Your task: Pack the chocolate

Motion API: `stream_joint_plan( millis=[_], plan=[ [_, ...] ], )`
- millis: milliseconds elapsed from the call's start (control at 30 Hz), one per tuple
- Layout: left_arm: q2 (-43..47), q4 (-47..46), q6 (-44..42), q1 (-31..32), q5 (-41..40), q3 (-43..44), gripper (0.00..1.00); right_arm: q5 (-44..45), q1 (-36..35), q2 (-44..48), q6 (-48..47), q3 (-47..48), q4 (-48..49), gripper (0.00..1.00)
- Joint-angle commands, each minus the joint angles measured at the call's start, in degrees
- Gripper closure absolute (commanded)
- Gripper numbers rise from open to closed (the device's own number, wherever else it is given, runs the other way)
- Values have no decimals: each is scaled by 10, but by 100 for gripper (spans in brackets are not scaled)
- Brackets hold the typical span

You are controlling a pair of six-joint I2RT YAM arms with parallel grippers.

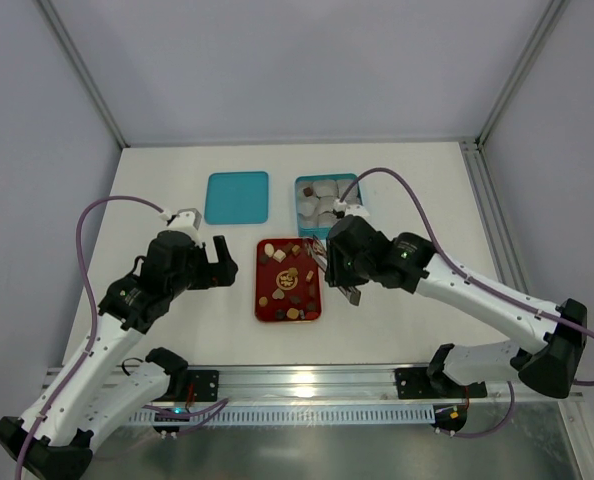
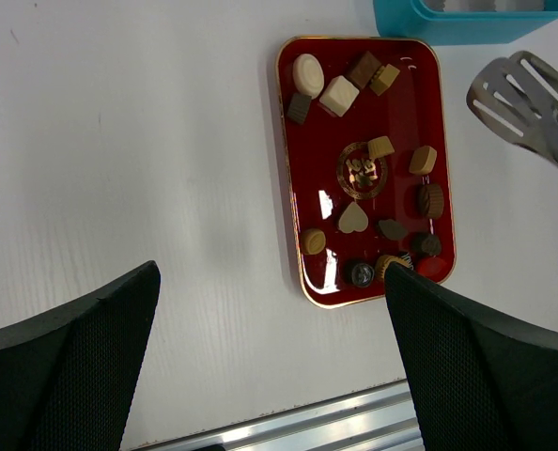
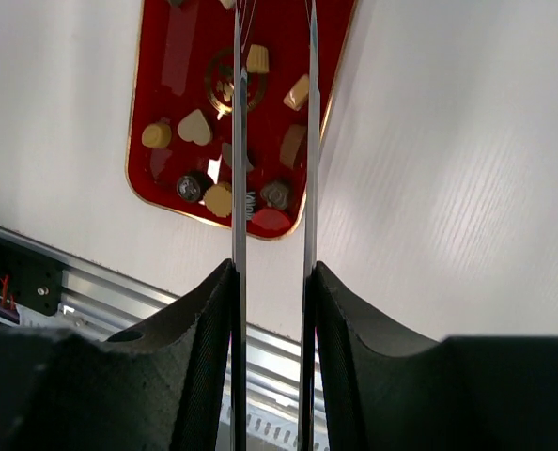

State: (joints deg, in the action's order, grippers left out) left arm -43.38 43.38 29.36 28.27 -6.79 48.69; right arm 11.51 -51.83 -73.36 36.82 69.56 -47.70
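Where the red tray (image 2: 406, 103) lies on the table (image 2: 119, 141), the chocolate (image 2: 339, 96) sits scattered in it: small dark, tan and cream pieces, round, square, one heart-shaped. The left arm hangs above the table beside the tray, the left fingers (image 2: 82, 366) spread wide, empty. The right arm leans over the tray's right edge; the right fingers (image 3: 199, 348) pinch metal tongs (image 3: 239, 141), blades close together, aimed down over the pieces.

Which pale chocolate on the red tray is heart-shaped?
The cream heart on the near side of the gold emblem; the other pale pieces, an oval and a block, lie at the red tray's far end.
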Motion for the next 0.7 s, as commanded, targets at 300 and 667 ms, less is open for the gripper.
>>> stream_joint_plan(
  millis=[300,667],
  plan=[
    [8,-15,-9,2,6,-1,0,69,-95,23,148,-32,-51,61],
    [12,-14,-7,8,1,-1,0,55,-105,7,168,-59,-29,61]
  ],
)
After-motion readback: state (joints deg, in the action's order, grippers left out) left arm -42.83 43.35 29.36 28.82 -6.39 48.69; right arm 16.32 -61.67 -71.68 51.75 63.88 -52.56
